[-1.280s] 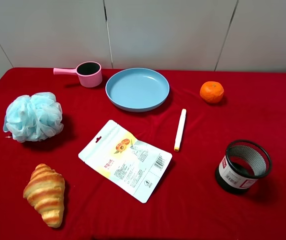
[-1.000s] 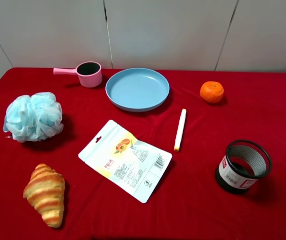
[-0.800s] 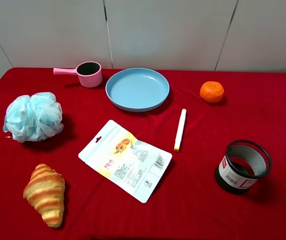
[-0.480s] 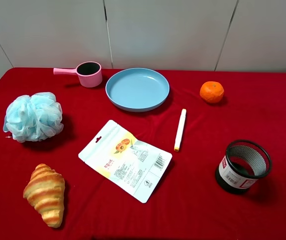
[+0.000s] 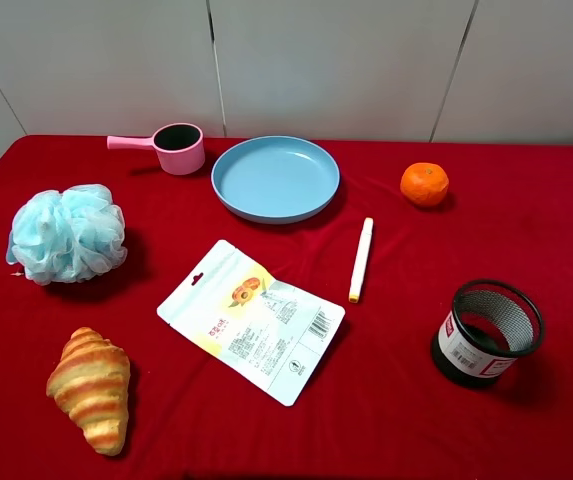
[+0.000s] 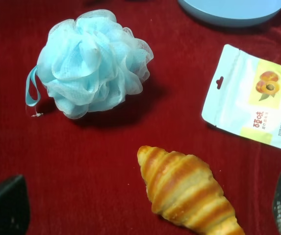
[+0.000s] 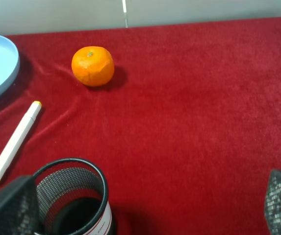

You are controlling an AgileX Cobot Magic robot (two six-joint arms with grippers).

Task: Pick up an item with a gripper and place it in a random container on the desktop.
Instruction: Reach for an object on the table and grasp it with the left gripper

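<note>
Pouf [image 5: 66, 233] sits on the left of the red desktop [image 5: 416, 420], well apart from the blue plate [image 5: 276, 178] at the back, and is not yet gripped. Left gripper [image 6: 145, 208] hovers short of it, fingers spread wide, holding nothing. Right gripper [image 7: 145, 203] is likewise spread and empty. Judgement: approach phase. Centre the fingers over the ball, clear of the croissant [image 6: 187, 191] nearby. Sink deep into the netting before closing, since outer ruffles alone would likely slip.
</note>
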